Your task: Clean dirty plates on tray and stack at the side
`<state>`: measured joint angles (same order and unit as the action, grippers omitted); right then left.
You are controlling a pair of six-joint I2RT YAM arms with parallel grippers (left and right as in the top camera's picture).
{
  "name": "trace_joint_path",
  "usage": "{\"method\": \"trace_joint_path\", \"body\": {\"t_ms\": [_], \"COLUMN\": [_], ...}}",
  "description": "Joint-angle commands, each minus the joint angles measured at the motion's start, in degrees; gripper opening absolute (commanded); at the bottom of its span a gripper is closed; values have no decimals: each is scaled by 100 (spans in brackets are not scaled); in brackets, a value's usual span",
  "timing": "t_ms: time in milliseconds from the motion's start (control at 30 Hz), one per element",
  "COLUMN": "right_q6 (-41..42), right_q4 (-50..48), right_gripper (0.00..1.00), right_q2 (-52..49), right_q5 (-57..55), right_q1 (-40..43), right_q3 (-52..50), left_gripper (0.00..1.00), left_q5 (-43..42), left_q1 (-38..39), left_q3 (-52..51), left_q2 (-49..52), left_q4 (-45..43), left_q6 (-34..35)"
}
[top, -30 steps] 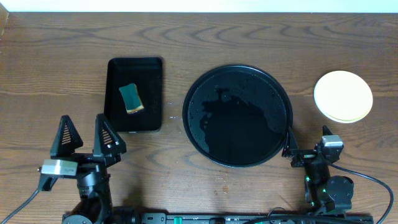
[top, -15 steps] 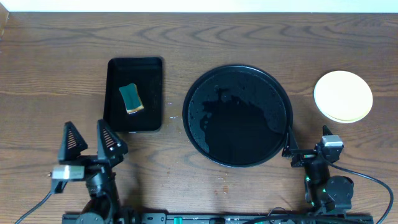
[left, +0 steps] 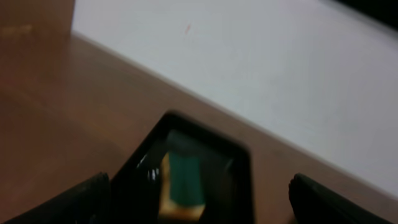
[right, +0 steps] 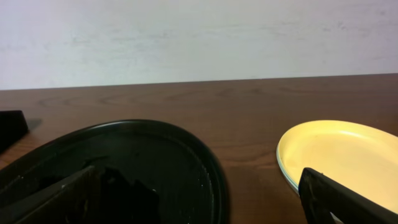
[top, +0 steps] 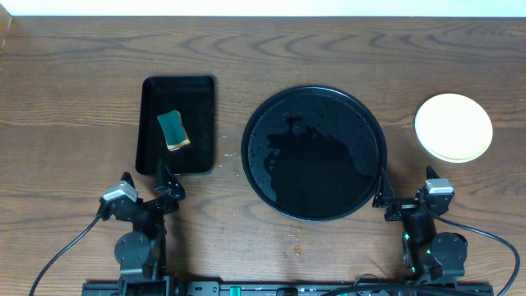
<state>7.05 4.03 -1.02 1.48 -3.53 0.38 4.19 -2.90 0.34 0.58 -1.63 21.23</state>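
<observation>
Left tool (top: 148,185): jaws wide apart, empty. It has folded back from a raised reach to a parked pose at the near edge of the table (top: 74,49), just short of the rectangular tray (top: 151,90) holding the sponge (top: 173,131).

Right tool (top: 407,197): jaws wide apart, empty, unmoved beside the bare round tray (top: 312,177).

The plates (top: 454,127) sit stacked to its right, yellow uppermost. The task appears complete.

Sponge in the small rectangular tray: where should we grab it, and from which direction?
Straight down from above, pinching the two long side faces of the sponge. It lies flat, green face up, slightly turned, with bare floor on all sides, while the raised walls of the small tray block a side approach. Turn the wrist to match its angle.
</observation>
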Motion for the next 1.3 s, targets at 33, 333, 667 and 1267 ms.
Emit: {"method": "trace_joint_path", "body": {"t_ms": [33, 333, 667, 1267], "right_q6": [63, 63, 61, 63], "right_q4": [22, 22, 22, 22], "right_gripper": [99, 99, 99, 99], "right_q2": [9, 9, 9, 9], "right_q5": [-13, -13, -13, -13], "right_q1": [57, 57, 57, 57], "right_q3": [-7, -7, -7, -7], "left_gripper": [91, 91, 91, 91], "left_q5": [114, 68, 59, 59], "left_q1": [13, 15, 13, 13], "left_q3": [-11, -11, -11, -11], "left_q2": [-48, -48, -35, -35], "left_q4": [387, 546, 544, 544], "left_q6": [55, 50, 50, 50]}}
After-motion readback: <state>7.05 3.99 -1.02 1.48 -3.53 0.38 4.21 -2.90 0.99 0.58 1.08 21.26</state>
